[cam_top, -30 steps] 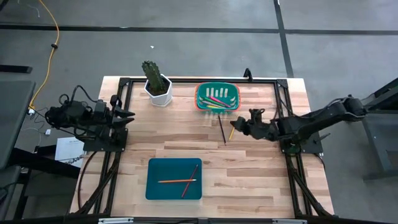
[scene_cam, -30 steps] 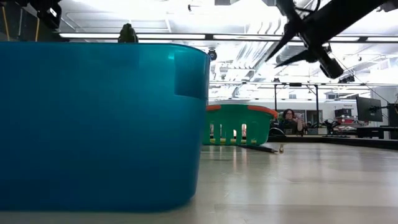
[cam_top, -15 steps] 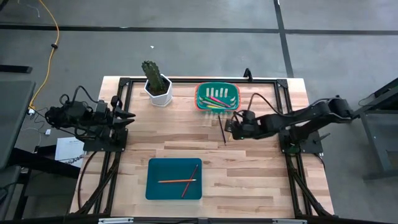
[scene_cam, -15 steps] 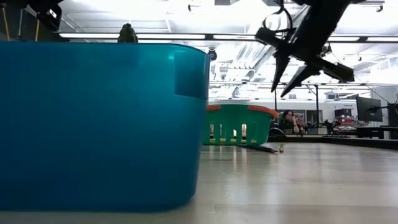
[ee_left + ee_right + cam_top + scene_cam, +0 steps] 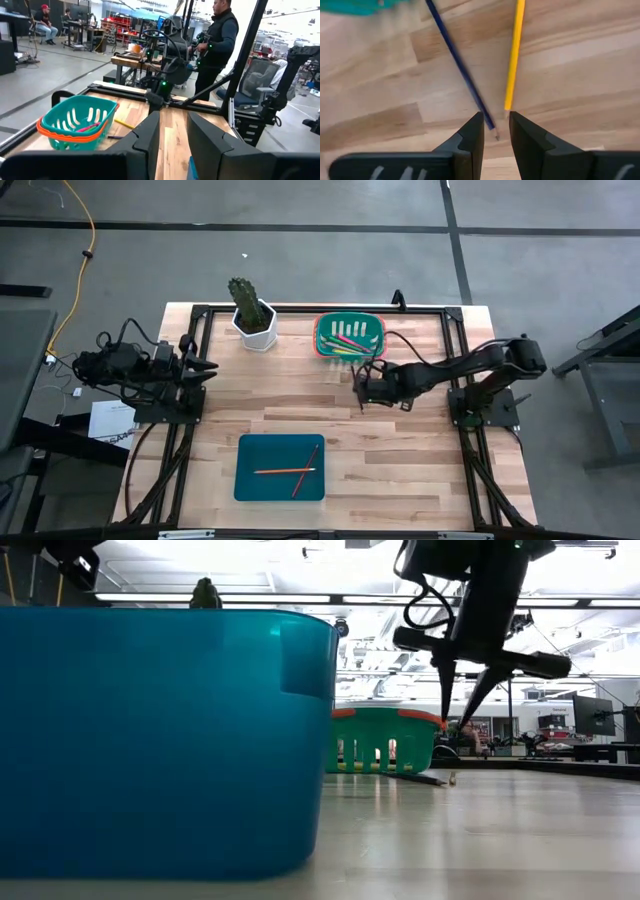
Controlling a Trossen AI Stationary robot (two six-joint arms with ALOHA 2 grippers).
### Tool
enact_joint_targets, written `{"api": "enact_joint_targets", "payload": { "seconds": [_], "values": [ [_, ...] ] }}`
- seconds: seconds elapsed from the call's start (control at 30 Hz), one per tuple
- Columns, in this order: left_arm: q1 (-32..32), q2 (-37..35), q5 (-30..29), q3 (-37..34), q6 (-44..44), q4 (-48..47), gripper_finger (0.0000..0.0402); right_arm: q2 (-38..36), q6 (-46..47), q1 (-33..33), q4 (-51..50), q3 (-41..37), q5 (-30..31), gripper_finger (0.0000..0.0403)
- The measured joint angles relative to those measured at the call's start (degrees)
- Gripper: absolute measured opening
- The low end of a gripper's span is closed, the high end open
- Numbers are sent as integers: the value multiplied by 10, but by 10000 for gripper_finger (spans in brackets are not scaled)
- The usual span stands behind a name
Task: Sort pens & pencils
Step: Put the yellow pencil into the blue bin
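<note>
Two pencils lie flat on the table: a dark pencil (image 5: pixel 462 70) and a yellow pencil (image 5: pixel 514 55), near the green basket (image 5: pixel 349 336) that holds pink and green pens (image 5: pixel 350 338). Two more pencils (image 5: pixel 290 469) lie crossed in the blue tray (image 5: pixel 250 480). My right gripper (image 5: pixel 496 131) is open and points down above the two loose pencils, with the dark pencil's tip between its fingers; in the low view the right gripper (image 5: pixel 457 718) hangs clear of the tabletop. My left gripper (image 5: pixel 172 145) waits open at the table's left edge.
A potted cactus (image 5: pixel 252 313) stands at the far edge, left of the basket. The blue tray's wall (image 5: pixel 150 740) fills the low view's left half. Bare wood lies between tray and basket. People stand and sit in the room beyond the table.
My right gripper has hardly moved across the table, staying near both loose pencils. It has tipped from a slant to pointing straight down and has come lower. The pencils have stayed where they were.
</note>
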Motion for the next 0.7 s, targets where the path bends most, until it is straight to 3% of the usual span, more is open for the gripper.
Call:
{"api": "enact_joint_targets", "payload": {
  "seconds": [0.23,0.7],
  "values": [
    [0,0,15,0,-6,0,85,22,41,-27,-48,42,7,83],
    [0,0,8,9,19,-12,85,45,8,-78,-79,62,-67,83]
  ]
}}
